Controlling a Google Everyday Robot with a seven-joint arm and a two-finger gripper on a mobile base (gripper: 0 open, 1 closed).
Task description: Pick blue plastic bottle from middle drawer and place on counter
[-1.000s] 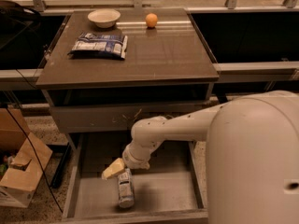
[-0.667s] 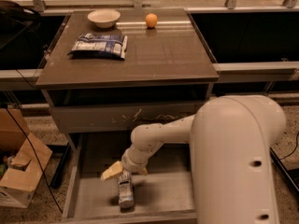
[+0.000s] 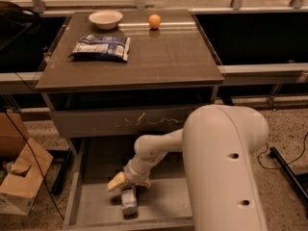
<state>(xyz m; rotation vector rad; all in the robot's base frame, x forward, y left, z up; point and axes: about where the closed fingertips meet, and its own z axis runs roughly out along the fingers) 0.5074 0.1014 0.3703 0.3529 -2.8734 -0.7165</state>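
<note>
1. The bottle (image 3: 129,200) lay flat on the floor of the drawer (image 3: 94,210), toward the front and a little left of the middle, its length running front to back.
2. The gripper (image 3: 130,183) sat right at the bottle's far end, low inside the drawer, with a pale yellowish part sticking out to one side. Its grip was wide open, not clamped on the bottle.
3. The white arm (image 3: 161,147) reached down into the drawer from the bulky white body at the right, which covered the drawer's right side.
4. The drawer stood pulled out below a closed front (image 3: 96,124) marked with white scratches.
5. Above lay the counter (image 3: 168,57), with the bottle not on it. It bore a blue-white bag (image 3: 101,47) at the left, a pale bowl (image 3: 106,18) at the back, and a small orange ball (image 3: 154,21) – perhaps a fruit – near the bowl.
6. A cardboard box (image 3: 21,182) stood on the floor left of the cabinet.
</note>
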